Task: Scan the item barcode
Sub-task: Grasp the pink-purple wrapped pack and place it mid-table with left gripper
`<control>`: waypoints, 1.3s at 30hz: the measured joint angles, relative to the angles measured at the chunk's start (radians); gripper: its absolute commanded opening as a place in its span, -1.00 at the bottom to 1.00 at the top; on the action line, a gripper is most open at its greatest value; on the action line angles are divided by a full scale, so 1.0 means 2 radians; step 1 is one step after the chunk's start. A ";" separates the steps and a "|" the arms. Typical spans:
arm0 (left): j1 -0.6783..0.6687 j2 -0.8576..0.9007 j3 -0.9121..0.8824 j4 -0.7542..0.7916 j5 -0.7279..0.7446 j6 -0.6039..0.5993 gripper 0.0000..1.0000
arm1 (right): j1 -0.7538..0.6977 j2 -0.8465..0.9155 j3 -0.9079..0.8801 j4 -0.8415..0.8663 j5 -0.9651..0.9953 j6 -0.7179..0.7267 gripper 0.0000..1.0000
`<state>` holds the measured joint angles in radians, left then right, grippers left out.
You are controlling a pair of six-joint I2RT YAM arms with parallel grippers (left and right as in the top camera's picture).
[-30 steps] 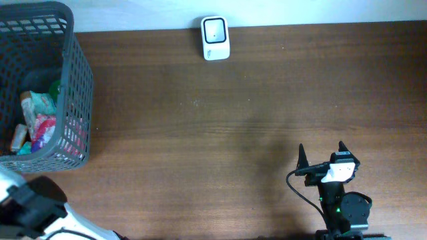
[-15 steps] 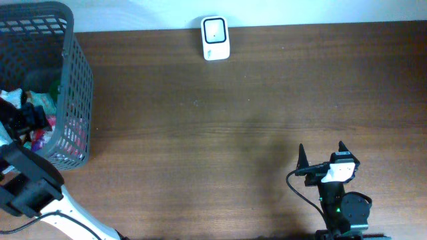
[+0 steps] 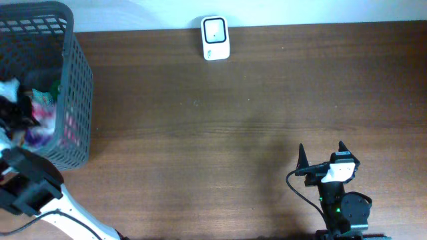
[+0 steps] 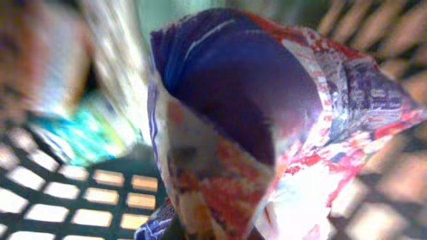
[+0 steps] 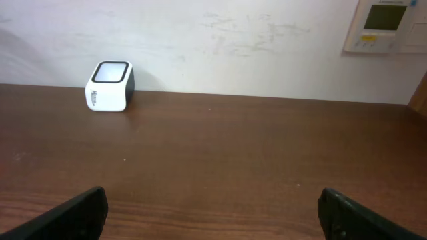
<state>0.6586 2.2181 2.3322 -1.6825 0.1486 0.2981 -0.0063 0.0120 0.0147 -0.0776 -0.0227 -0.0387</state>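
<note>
Left gripper (image 3: pixel 13 112) closed — right gripper (image 3: pixel 321 149) spread wide.

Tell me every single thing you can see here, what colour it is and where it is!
plastic mesh basket: one, dark grey, left end of the table.
crinkly snack packet: one, blue, red and white, inside the basket, pinched by the left gripper.
other packets: number unclear, teal and green among them, in the basket.
small boxy barcode scanner: one, white with a dark window, far edge of the table by the wall.
wooden table: one, dark brown, under everything.
wall control panel: one, white, on the wall, upper right.
left gripper: one, black, in the basket, shut on the snack packet.
right gripper: one, black, open and empty, near right of the table.
</note>
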 measured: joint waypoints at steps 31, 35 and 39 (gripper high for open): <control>-0.481 -0.033 0.061 0.063 0.083 -0.345 -0.99 | 0.000 0.000 0.000 0.000 0.000 0.001 0.97; -0.548 0.005 -0.062 0.162 0.065 -0.377 -0.63 | 0.000 0.000 0.000 0.000 0.000 0.000 0.98; -0.569 0.006 -0.113 0.197 0.062 -0.397 0.44 | 0.000 0.000 0.000 0.000 0.000 0.000 0.97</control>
<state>-0.4786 2.2311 2.1067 -1.2881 0.2718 -0.4969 -0.0063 0.0120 0.0147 -0.0776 -0.0227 -0.0380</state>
